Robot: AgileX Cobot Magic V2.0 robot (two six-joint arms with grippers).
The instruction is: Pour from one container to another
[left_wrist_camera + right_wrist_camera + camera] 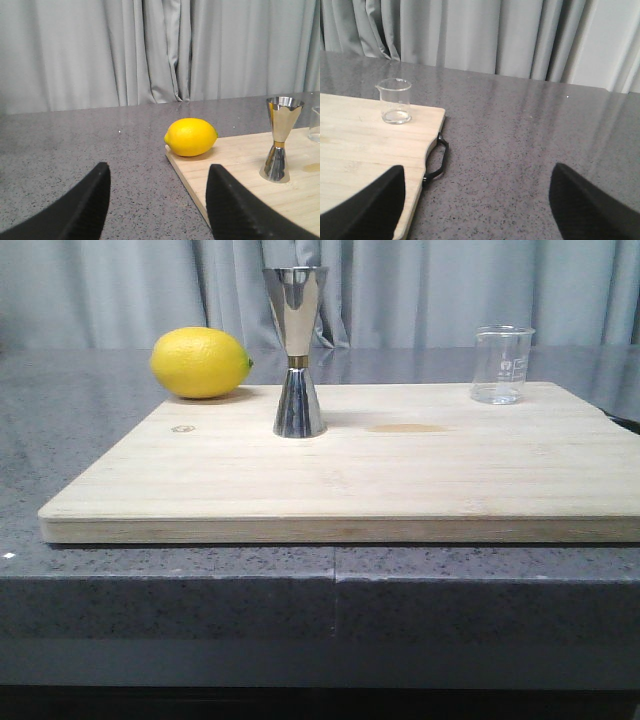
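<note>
Beaker upright, lip leftward; jigger upright, axis vertical.

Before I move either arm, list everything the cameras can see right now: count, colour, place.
beaker: 1, clear glass, upright at the board's far right corner
jigger: 1, shiny steel with gold waist, upright on the board, left of centre
lemon: 1, yellow, at the board's far left corner
cutting board: 1, pale wood, black handle at its right edge, on the grey counter
curtain: grey, behind the counter
left gripper: black fingers, open, over the counter left of the board
right gripper: black fingers, open, over the counter right of the board
</note>
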